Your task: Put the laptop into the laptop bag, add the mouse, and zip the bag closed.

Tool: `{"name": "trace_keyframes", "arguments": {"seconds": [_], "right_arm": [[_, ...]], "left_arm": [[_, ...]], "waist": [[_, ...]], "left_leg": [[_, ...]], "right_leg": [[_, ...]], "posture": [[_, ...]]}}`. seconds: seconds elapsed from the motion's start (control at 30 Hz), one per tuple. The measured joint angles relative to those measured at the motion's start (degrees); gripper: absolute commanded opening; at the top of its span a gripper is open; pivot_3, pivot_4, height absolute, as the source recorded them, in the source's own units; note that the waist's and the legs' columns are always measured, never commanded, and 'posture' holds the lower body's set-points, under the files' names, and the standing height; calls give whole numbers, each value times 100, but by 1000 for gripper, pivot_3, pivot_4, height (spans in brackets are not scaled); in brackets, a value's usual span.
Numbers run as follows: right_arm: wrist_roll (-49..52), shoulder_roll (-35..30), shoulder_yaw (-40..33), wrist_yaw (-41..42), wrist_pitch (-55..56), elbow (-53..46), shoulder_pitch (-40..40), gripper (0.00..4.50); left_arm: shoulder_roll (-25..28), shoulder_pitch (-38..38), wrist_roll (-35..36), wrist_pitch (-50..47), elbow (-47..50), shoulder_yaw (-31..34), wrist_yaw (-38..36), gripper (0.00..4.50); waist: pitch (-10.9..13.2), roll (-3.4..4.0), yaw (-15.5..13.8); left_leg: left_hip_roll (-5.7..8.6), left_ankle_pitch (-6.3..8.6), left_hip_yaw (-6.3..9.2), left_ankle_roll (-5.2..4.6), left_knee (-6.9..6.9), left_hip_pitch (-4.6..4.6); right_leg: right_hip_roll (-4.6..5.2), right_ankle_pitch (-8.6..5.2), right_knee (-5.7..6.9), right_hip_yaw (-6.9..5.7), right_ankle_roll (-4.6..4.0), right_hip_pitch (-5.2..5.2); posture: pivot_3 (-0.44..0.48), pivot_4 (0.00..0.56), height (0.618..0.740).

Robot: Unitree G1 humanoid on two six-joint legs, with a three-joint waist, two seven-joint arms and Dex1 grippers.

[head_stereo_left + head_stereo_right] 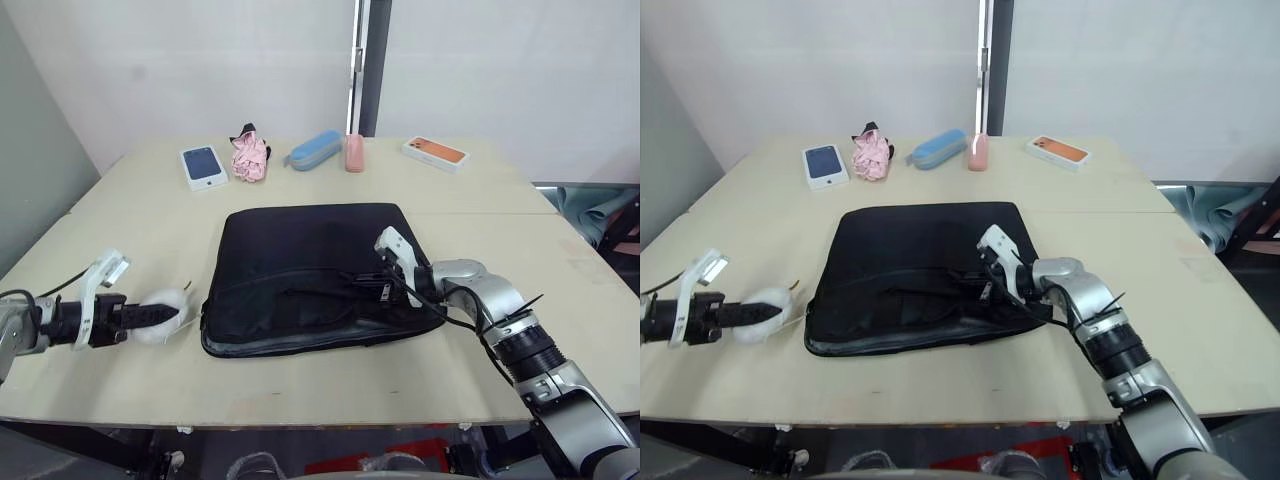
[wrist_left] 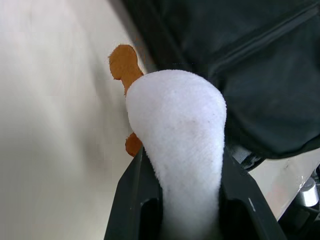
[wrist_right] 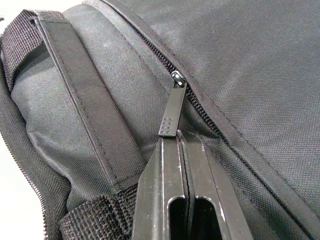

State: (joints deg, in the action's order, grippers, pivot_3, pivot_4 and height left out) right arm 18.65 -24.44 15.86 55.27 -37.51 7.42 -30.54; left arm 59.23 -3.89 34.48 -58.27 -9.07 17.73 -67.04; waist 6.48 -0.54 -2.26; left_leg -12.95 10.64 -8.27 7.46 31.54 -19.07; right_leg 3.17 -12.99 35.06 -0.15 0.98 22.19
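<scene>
A pale tabletop [image 1: 120, 230] carries the laptop bag [image 1: 300, 250] lying flat at its middle. On the bag's front, the right gripper [image 3: 177, 142] has its fingers pressed together on the tip of the zip pull [image 3: 171, 112]. Just beside the bag's left edge, the left gripper [image 2: 180, 165] is clamped on a white plush toy [image 2: 175, 135] with orange feet.

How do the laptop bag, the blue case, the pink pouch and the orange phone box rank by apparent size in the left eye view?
1. laptop bag, by far the largest
2. blue case and orange phone box: look alike, not ranked
3. pink pouch, smallest

All three small items lie farther from the camera.
</scene>
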Motion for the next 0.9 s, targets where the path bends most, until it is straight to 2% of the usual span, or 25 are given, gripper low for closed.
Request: {"name": "trace_keyframes", "arguments": {"seconds": [0.23, 0.4, 0.47, 0.6, 0.73, 0.9], "right_arm": [[-51, 3, 28, -13, 2, 4, -18, 0], [-86, 7, 36, -41, 2, 6, -15, 0], [-86, 7, 36, -64, 2, -36, 10, 0], [-89, 11, 41, -114, -1, -189, 99, 0], [-89, 21, 41, -185, -16, -345, 179, 0], [-89, 53, 50, -214, -56, -486, 231, 0]], "left_arm": [[-417, 1032, 466, -533, 780, 467, 309, 886], [-1277, 1070, 1142, -1443, 1593, 868, 1120, 886], [-1429, 1114, 1325, -1747, 1964, 1031, 1434, 886], [-1324, 1645, 1516, -1896, 2695, 1015, 1533, 886], [-966, 2059, 1508, -1683, 2917, 911, 1392, 886], [-543, 2664, 1706, -1637, 3310, 1095, 1061, 886]], "waist": [[-4, 2, -2], [-10, 7, -3], [-11, 5, -5], [-14, 7, 7], [-13, 8, 15], [-12, 9, 55]], "left_leg": [[-4, 1, -1, -1, -1, 1], [-4, 1, -3, -1, -1, 2], [-5, 1, -2, -1, -1, 1], [-5, 2, -7, -1, -4, -3], [-9, 2, -7, 0, -25, -4], [-20, 6, -12, 10, -44, -6]], "right_leg": [[-2, -1, -3, 1, 0, 1], [-2, -1, 0, 1, -1, 1], [-4, -1, -1, 0, 0, 1], [-6, -8, -18, 8, 10, 3], [-13, -15, -29, 7, 14, 10], [-26, -25, -39, 9, 6, 19]], "posture": [[0, 150, 740], [0, 150, 740], [0, 150, 740], [0, 150, 740], [0, 150, 740], [0, 150, 740]]}}
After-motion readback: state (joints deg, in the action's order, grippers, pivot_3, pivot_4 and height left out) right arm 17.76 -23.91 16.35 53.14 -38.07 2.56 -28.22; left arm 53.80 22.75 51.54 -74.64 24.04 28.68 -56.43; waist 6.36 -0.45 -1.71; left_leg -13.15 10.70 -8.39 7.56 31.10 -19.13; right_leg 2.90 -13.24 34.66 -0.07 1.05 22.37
